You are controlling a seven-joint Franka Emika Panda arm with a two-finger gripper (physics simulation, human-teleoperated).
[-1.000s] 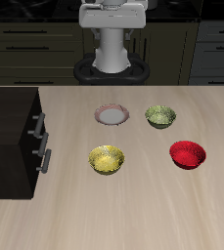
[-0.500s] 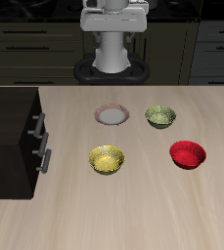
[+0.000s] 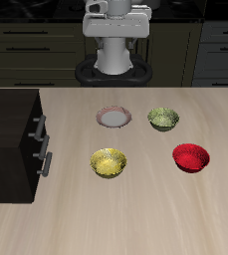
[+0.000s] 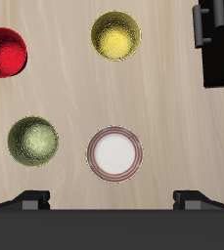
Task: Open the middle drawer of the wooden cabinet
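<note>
Your gripper [image 4: 112,200] hangs high near the table's back edge with its two fingertips set well apart, open and holding nothing. The wooden cabinet [image 3: 8,144] stands at a side edge of the table, toward the front, its grey handles facing the table's middle. The middle drawer [image 3: 38,167] is shut; its handle is the middle of the three. Out from it sit a yellow bowl [image 3: 109,162], a white plate [image 3: 114,118], a green bowl [image 3: 163,119] and a red bowl [image 3: 191,157]. You appear to be only starting the approach: next, travel down to that middle handle. Compared with the earlier frames, the arm has barely shifted; everything on the table is unchanged.
</note>
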